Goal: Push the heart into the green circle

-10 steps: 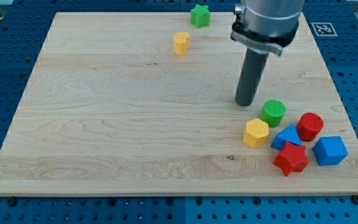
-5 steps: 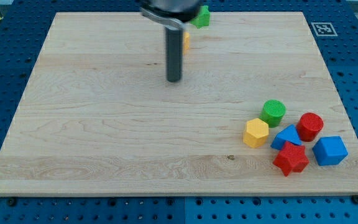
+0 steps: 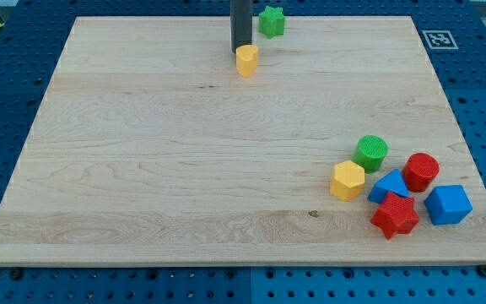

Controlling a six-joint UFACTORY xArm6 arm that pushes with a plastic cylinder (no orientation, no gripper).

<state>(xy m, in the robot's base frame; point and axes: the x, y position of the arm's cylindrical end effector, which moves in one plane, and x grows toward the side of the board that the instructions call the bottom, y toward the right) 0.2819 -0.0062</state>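
The yellow heart block point(image 3: 245, 61) lies near the view's top, a little left of centre. My tip point(image 3: 240, 51) stands right behind it, at its upper left edge, touching or nearly touching it. The green circle block point(image 3: 370, 153) lies far off at the view's lower right, in a cluster of blocks.
A green star block point(image 3: 270, 21) lies at the top edge, right of my rod. Around the green circle lie a yellow hexagon point(image 3: 347, 180), a red cylinder point(image 3: 421, 171), a blue triangular block point(image 3: 388, 186), a red star point(image 3: 395, 215) and a blue cube point(image 3: 448, 204).
My rod has swept from beside the green circle across to the view's top centre and now stands just behind the yellow heart. No block has moved.
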